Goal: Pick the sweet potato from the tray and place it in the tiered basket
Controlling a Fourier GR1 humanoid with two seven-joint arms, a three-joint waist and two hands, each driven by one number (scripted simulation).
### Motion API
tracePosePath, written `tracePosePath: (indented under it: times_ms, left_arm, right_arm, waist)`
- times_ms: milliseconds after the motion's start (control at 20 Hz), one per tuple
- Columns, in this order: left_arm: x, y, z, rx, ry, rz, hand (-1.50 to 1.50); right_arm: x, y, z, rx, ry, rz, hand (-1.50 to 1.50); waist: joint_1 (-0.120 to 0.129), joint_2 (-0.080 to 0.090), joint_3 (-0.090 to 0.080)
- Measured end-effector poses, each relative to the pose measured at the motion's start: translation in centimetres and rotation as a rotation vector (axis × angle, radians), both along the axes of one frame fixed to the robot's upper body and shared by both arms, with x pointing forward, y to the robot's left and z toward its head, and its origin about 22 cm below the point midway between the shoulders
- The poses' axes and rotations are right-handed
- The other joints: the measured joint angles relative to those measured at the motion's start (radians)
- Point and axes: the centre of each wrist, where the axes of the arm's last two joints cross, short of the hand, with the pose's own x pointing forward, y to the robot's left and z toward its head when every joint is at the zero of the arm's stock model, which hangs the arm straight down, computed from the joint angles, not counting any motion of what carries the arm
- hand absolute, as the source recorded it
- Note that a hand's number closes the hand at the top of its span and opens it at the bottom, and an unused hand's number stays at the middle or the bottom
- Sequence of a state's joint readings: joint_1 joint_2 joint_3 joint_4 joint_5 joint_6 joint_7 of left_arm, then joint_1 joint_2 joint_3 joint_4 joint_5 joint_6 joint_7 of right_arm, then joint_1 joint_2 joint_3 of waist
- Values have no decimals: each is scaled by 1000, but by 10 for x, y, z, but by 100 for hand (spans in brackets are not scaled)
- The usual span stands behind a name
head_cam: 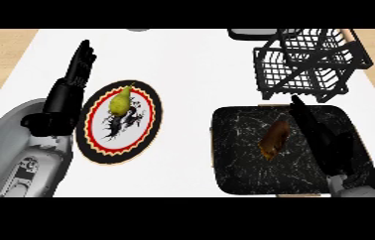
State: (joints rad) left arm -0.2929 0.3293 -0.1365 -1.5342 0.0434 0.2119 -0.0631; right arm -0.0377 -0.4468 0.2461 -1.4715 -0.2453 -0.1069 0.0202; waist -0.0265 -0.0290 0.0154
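A brown sweet potato lies in the middle of the black marbled tray at the lower right. My right hand stretches over the tray's right half, fingers straight and pointing away, just right of the sweet potato and perhaps brushing its side. The black wire tiered basket stands beyond the tray at the upper right. My left hand rests open at the left, fingers up, beside the plate.
A round plate with a red and black pattern lies at the left, holding a yellow-green pear. A dark object sits at the far edge behind the basket. White counter lies between plate and tray.
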Motion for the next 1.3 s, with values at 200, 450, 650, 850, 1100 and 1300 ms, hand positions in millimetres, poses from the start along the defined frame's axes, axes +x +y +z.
tracePosePath:
  times_ms: [200, 450, 650, 850, 1100, 1300]
  left_arm:
    - [0, -5, -4, -11, 33, 29, 0]
    - [-11, -10, -28, -62, 139, 83, 0]
    - [-20, -21, -42, -93, 187, 92, 0]
    - [-29, -28, -49, -99, 206, 91, 0]
    - [-29, -33, -47, -98, 210, 94, 0]
    - [-28, -37, -45, -98, 208, 79, 0]
  right_arm:
    - [13, -11, 43, -13, -119, -124, 150]
    - [29, -41, 92, -53, -270, -432, -150]
    - [20, -28, 98, 159, -182, -454, -150]
    - [-8, -17, 130, 166, -178, -352, -150]
    - [-29, -14, 178, -82, -111, -226, -150]
    - [-35, -10, 203, -405, 26, -116, -150]
  waist:
    - [8, 15, -10]
    - [-9, 9, -15]
    - [1, 18, -15]
    - [6, 21, -16]
    - [7, 21, -20]
    - [26, 25, -24]
